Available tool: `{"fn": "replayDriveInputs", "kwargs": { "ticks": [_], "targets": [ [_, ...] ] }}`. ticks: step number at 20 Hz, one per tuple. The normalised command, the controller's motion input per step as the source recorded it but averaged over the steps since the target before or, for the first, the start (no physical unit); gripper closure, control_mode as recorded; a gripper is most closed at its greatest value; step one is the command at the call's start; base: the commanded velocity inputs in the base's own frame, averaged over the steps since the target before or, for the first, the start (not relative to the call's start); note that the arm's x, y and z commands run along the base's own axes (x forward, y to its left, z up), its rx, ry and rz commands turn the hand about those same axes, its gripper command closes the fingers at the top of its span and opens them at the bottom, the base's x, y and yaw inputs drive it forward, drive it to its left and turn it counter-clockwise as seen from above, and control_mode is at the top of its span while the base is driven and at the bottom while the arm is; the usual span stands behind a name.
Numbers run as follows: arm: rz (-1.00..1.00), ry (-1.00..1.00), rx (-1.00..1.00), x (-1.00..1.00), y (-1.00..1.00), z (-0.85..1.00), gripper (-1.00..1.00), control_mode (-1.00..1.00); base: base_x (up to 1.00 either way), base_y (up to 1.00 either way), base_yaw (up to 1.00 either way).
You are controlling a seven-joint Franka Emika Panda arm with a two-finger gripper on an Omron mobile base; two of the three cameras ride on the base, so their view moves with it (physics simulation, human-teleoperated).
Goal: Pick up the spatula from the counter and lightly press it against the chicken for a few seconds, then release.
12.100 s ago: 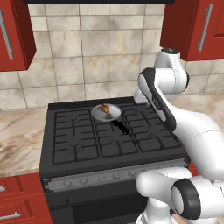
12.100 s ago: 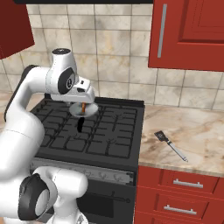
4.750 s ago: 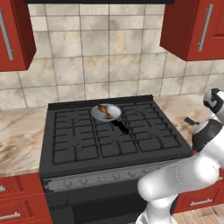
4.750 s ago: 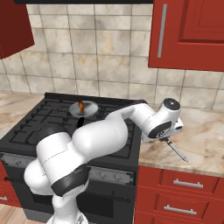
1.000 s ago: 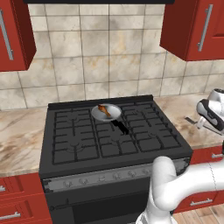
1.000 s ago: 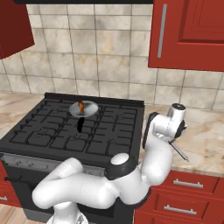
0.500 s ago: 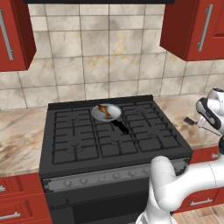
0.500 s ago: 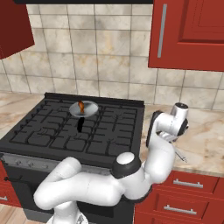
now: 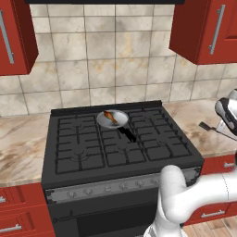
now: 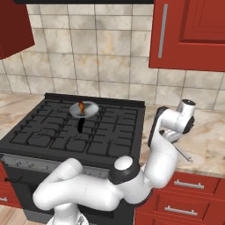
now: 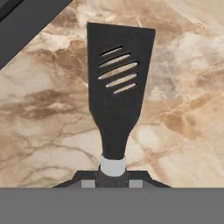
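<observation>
Step in hand: the pickup. My claw was down at the spatula, tips either side of the handle neck just below the blade. The tips were clamped on the handle.

The spatula was in my grip just over the counter to the right of the stove. Its blade pointed toward the counter's stove-side edge and its handle ran out toward the front edge. It had just been lifted.

Next move, my judgement: keep a firm hold and lift higher. Then carry it across to the pan near the stove's back edge, about mid-width. The chicken sat in it, well apart from the spatula. Come down blade-flat and press lightly.

Counts:
- spatula: one, with five slots in the blade
- chicken piece: one
- pan: one
- stove: one
</observation>
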Motion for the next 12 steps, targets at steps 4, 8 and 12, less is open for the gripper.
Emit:
{"fn": "replayDriveInputs", "kwargs": {
  "ticks": [4,8,12],
  "targets": [
    [0.03,-0.05,0.0,-0.53,0.14,0.34,1.0,-1.0,0.0,0.0,0.0],
    [0.0,-0.06,-0.02,-0.56,0.41,0.32,1.0,-1.0,0.0,0.0,0.0],
    [0.0,-0.06,-0.03,-0.54,0.58,0.39,1.0,-1.0,0.0,0.0,0.0]
  ]
}}
